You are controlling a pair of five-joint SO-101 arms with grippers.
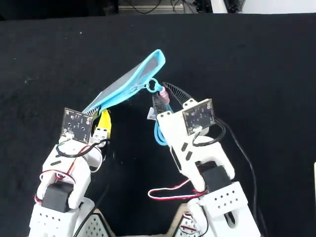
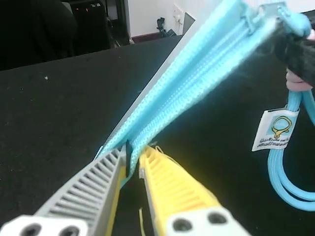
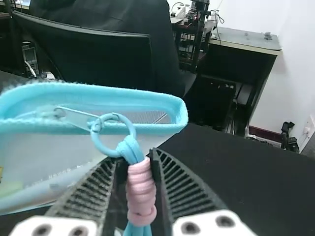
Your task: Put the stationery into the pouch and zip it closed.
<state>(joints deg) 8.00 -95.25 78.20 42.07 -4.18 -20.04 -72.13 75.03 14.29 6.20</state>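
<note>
The high view looks steeply down from a fixed spot onto the black worktop (image 1: 256,74), with both arm bases at its lower edge. The left wrist view sits just behind the left hand (image 2: 132,155), looking along its fingers from very close. The right wrist view sits likewise behind the right hand (image 3: 135,157), facing the room beyond. All three views share the pouch (image 1: 126,84) and its pull cord (image 1: 164,96).
</note>
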